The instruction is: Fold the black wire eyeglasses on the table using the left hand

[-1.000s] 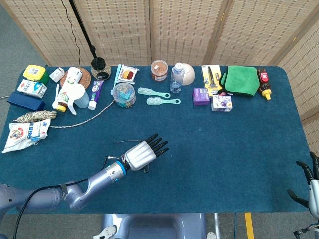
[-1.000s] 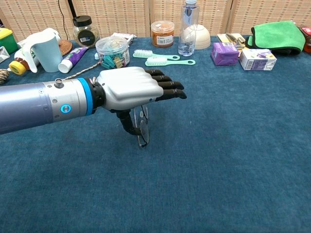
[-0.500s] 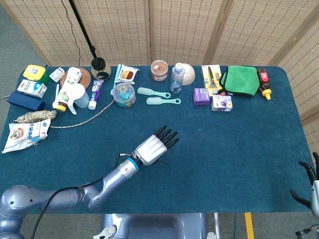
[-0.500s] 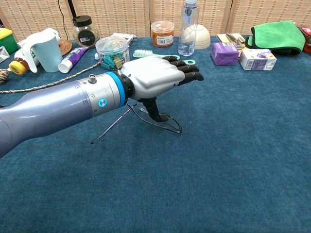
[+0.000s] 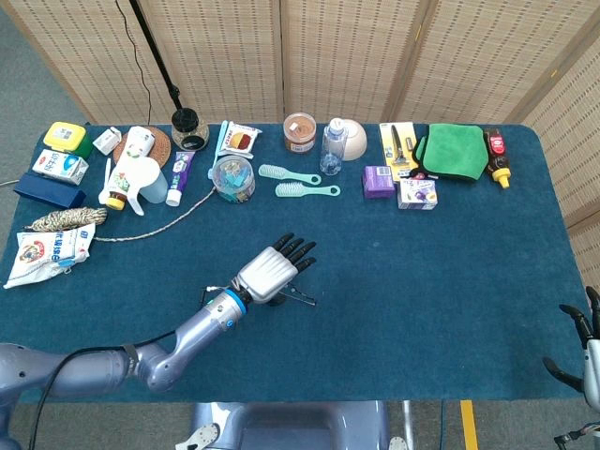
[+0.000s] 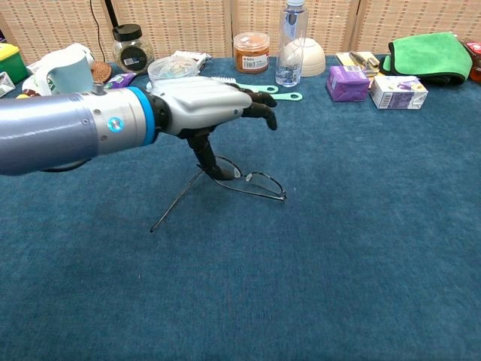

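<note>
Chest view: left hand (image 6: 199, 109) palm-down over black wire eyeglasses (image 6: 244, 180), fingers fwd and curled down at the tips, thumb (image 6: 203, 154) pointing down onto frame near one lens. Touching or pinching wire? Can't tell; no clear grip. Glasses mid-table on blue cloth (image 6: 361, 241), lenses low to cloth, one temple arm (image 6: 176, 201) splayed out toward robot, not yet folded. Risks, as judged: thin wire w/ little to press against, so prob. skids on cloth instead of hinging; too much thumb pressure could bend frame or tip it over. Right hand (image 5: 581, 342) at right table edge, fingers spread, idle.
</note>
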{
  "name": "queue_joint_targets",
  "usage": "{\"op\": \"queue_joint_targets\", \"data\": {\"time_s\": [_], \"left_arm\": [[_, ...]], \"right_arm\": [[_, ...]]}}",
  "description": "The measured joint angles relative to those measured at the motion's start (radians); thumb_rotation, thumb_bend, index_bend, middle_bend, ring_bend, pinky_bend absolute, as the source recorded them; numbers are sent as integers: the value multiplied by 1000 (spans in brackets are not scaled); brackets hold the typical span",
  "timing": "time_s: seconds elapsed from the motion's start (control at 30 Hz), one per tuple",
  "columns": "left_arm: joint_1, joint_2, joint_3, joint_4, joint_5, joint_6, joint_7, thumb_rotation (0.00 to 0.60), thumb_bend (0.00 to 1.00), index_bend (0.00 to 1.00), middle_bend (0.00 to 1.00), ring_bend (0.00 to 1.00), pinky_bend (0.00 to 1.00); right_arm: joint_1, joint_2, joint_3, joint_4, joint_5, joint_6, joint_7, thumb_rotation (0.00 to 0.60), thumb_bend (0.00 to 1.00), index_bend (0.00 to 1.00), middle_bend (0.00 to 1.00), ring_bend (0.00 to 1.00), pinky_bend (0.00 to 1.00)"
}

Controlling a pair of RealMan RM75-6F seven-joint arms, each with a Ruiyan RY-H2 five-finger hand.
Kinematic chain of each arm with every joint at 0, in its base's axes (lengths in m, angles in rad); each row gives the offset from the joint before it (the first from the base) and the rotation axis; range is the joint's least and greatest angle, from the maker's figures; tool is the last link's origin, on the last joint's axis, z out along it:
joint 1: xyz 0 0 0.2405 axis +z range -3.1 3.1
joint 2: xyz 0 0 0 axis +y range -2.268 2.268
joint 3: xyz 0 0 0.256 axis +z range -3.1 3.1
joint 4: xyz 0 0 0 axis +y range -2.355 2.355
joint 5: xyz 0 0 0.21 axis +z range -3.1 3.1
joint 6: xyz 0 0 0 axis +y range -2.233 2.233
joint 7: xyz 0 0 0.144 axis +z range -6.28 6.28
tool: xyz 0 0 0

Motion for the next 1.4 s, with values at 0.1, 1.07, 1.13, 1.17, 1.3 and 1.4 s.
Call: {"op": "queue_joint_targets", "data": {"time_s": [0.1, 1.07, 1.13, 1.17, 1.3, 1.4], "left_arm": [[6, 75, 14, -45, -8, -28, -27, 507, 218, 308, 0, 0, 0], [48, 200, 136, -20, 83, -5, -138, 487, 211, 333, 0, 0, 0], [45, 204, 143, -24, 78, -24, -141, 490, 211, 351, 0, 0, 0], [43, 207, 146, -29, 77, -32, -142, 491, 211, 353, 0, 0, 0], [42, 222, 160, -48, 80, -42, -145, 489, 211, 353, 0, 0, 0], [44, 234, 166, -70, 91, -37, -147, 490, 211, 359, 0, 0, 0]], "right_arm": [[4, -1, 0, -2, -4, -4, -4, 600, 0, 236, 21, 50, 66], [7, -2, -4, -32, -7, -11, -41, 600, 0, 237, 21, 50, 67], [7, -2, -3, -32, -6, -11, -42, 600, 0, 237, 21, 50, 67], [7, -2, -3, -33, -5, -12, -42, 600, 0, 237, 21, 50, 67], [9, -3, -3, -32, -5, -15, -42, 600, 0, 237, 21, 50, 67], [12, -4, -2, -31, -5, -19, -40, 600, 0, 237, 21, 50, 67]]}}
